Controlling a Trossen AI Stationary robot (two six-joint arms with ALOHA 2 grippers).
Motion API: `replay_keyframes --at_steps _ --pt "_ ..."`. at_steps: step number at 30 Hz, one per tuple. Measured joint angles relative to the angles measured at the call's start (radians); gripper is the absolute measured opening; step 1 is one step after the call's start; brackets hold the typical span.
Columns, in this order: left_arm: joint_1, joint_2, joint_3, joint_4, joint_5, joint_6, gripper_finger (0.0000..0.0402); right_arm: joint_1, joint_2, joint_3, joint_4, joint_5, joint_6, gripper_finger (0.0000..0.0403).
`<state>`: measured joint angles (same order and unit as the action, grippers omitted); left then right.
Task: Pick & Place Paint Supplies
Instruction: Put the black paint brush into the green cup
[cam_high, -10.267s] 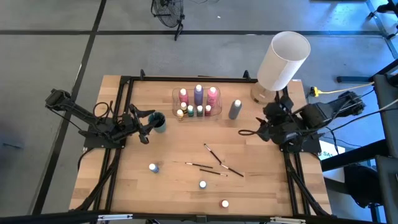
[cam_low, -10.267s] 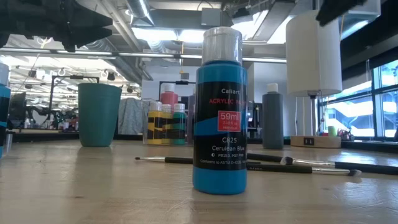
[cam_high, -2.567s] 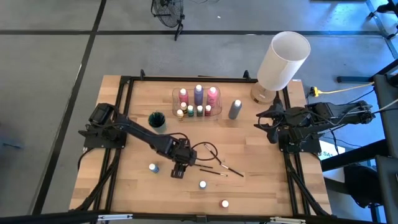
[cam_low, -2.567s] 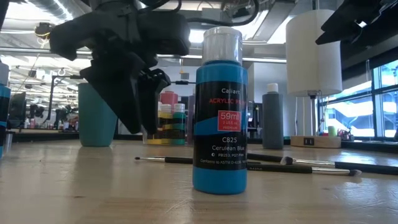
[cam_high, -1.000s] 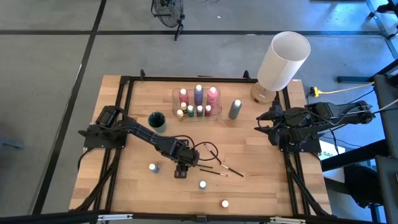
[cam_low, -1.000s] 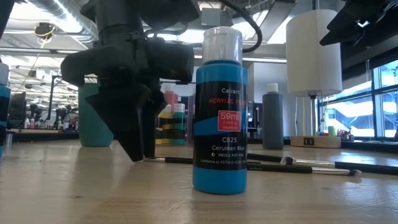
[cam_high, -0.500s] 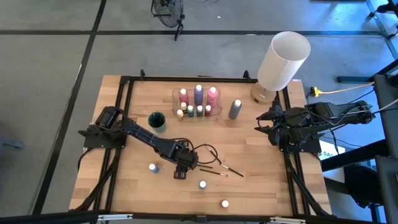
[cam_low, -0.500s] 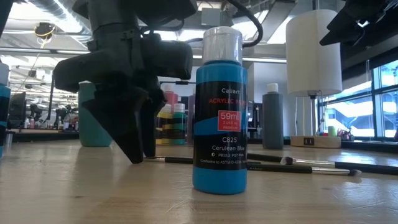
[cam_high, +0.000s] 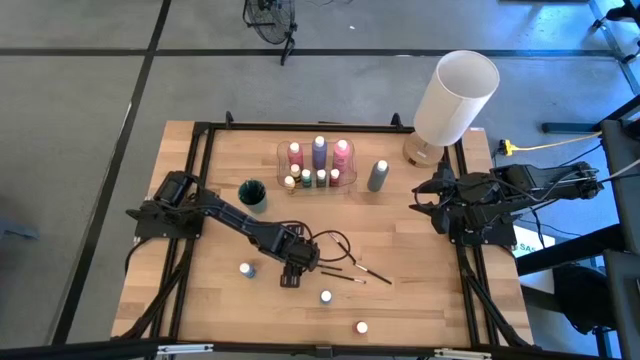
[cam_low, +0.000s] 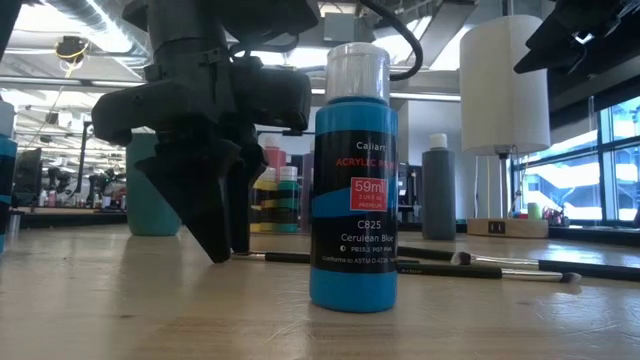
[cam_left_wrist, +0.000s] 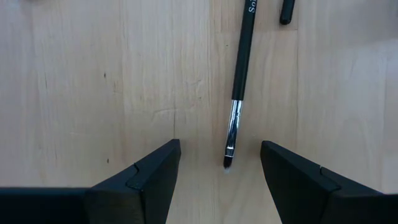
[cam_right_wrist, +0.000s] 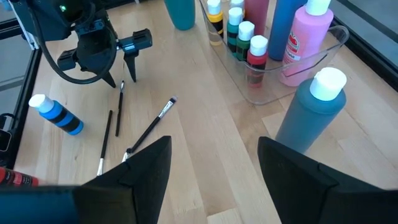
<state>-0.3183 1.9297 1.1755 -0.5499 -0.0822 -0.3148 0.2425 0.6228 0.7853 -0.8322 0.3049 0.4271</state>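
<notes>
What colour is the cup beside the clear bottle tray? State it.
Teal; the cup shows best in the low view, behind the left gripper.

Grey bottle (cam_right_wrist: 309, 118) beside clear tray (cam_right_wrist: 283, 87) of paints — brushes (cam_right_wrist: 149, 127) lie apart

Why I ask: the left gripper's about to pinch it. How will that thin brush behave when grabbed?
The paintbrush looks stiff and light. Lying flat between the open left gripper fingers, its round handle may roll or slip. The thin tip could bend.
</notes>
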Motion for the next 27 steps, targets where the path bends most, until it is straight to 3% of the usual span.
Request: replay_keyframes --at_steps 22,27 --pt "0.000 0.000 -0.001 -0.004 0.002 0.003 0.0223 0.000 0.000 0.000 -0.002 -0.002 0.003 0.0242" --pt "-0.001 0.023 0.000 -0.003 -0.003 -0.009 0.0200 0.000 0.000 0.000 -0.002 -0.002 0.003 0.0242"
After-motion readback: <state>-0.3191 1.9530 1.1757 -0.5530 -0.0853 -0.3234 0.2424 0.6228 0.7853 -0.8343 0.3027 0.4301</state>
